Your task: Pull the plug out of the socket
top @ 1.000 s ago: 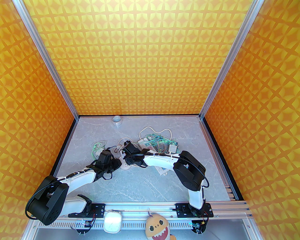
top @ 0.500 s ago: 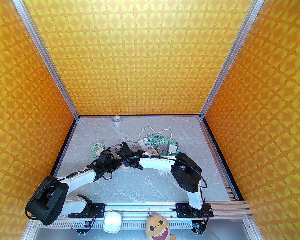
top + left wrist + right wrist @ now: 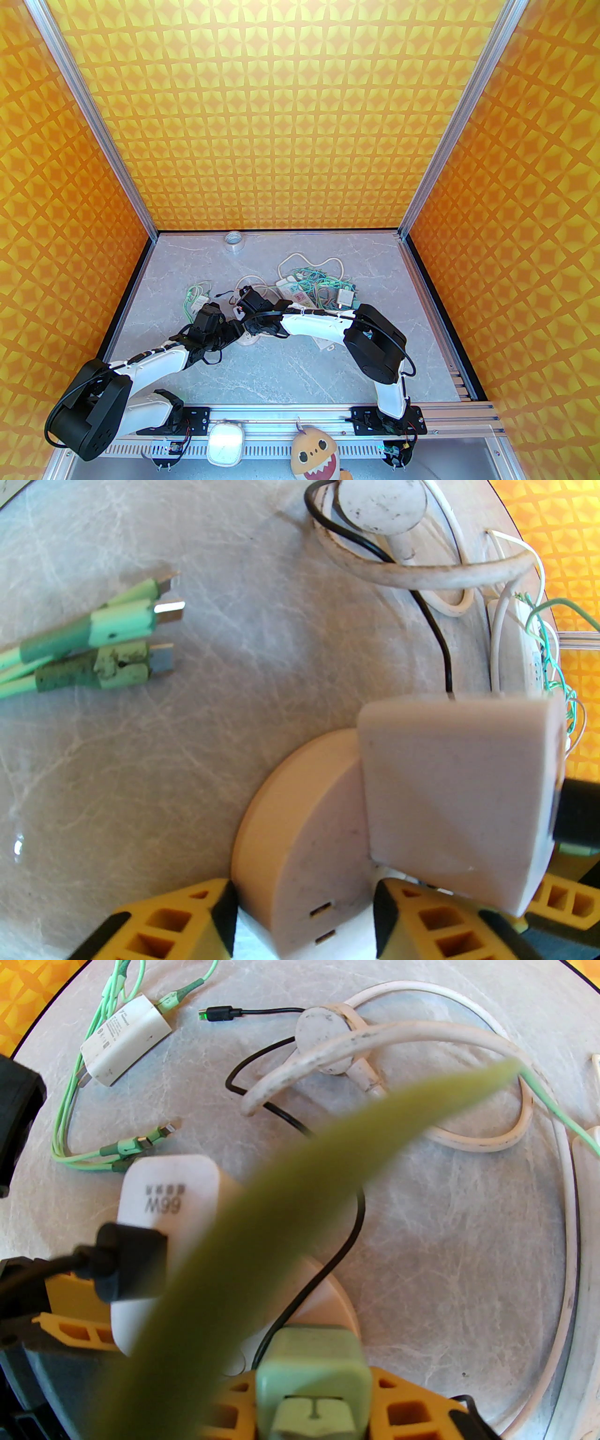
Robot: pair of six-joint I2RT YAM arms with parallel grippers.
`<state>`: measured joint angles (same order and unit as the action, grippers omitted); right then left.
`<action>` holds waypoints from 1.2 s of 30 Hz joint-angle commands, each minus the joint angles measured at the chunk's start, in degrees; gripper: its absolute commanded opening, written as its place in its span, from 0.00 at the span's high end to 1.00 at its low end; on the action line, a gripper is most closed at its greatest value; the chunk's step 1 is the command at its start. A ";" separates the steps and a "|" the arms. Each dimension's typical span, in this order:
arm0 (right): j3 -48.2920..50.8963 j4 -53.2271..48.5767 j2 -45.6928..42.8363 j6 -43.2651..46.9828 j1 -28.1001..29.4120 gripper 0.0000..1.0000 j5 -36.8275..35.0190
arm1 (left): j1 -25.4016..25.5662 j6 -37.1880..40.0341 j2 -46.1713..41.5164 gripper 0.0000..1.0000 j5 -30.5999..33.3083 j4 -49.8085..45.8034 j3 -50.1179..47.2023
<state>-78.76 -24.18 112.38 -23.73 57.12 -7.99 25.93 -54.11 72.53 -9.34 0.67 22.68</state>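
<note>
Green plug point(image 3: 309, 1368) sits pinched tight in the right gripper point(image 3: 318, 1405), right by the round white socket point(image 3: 290, 836), so I think the pull must go straight up off it, while the left gripper point(image 3: 303, 902) has its fingers partly apart on both sides of the socket, squeezing or not I cannot tell.

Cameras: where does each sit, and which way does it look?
Top external: above and behind, looking down at the table; left arm and right arm show.
Left wrist: on the left arm, looking past the left gripper at the round socket and white charger.
Right wrist: on the right arm, looking over the green plug in the right gripper.
Both wrist views share charger and socket.
</note>
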 commanded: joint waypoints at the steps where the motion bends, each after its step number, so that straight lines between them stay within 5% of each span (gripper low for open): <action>1: -0.78 3.17 -1.11 -0.91 1.51 0.72 5.62 | 0.46 0.54 2.03 0.52 -1.55 2.14 -0.07; 6: -1.79 0.12 -1.26 1.27 1.76 0.72 2.09 | 0.96 -0.94 5.90 0.68 1.36 -1.30 0.14; 19: -2.08 -5.81 -3.10 6.95 2.82 0.72 -14.73 | 1.50 -0.85 10.52 0.73 4.21 -5.43 1.75; 31: 5.82 8.46 -7.33 -2.57 -3.33 0.71 13.80 | 2.10 -0.49 10.78 0.73 4.16 -6.38 2.55; 36: 5.77 8.45 -8.37 -2.41 -3.95 0.71 15.19 | 2.08 -0.30 11.01 0.73 4.19 -6.64 2.80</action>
<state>-72.29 -20.49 107.96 -24.95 51.59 -2.79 27.44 -55.07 79.79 -8.45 3.57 27.22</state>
